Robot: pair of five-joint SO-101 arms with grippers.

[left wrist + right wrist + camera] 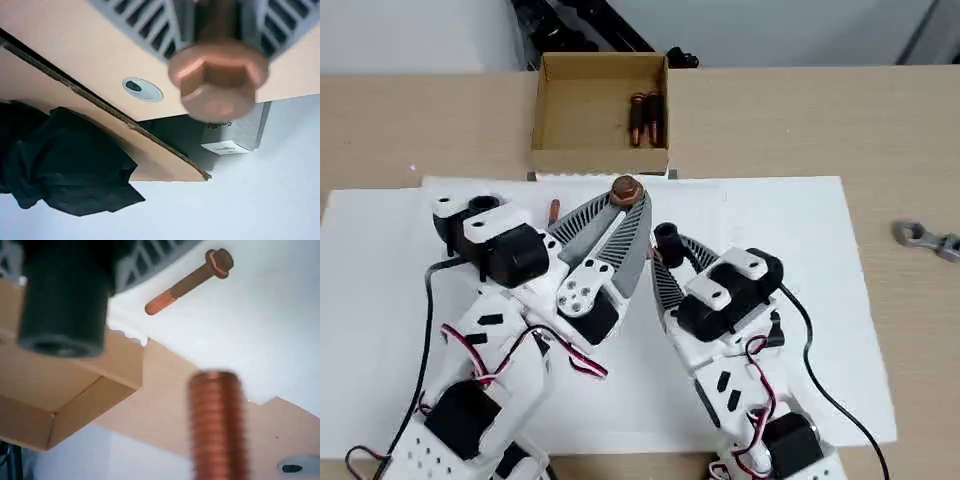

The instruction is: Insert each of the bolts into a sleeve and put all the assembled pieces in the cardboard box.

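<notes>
Left gripper [626,205], angled forward, clamps 1 bolt [625,189]; right gripper [666,252] holds sleeve [667,237].

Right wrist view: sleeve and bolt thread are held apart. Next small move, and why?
Probably shift the right end effector toward the left end effector until the bore of the black sleeve lines up with the threaded end of the bolt. The sleeve is held off to one side of the thread, not touching it, so pushing together now would likely miss.
</notes>
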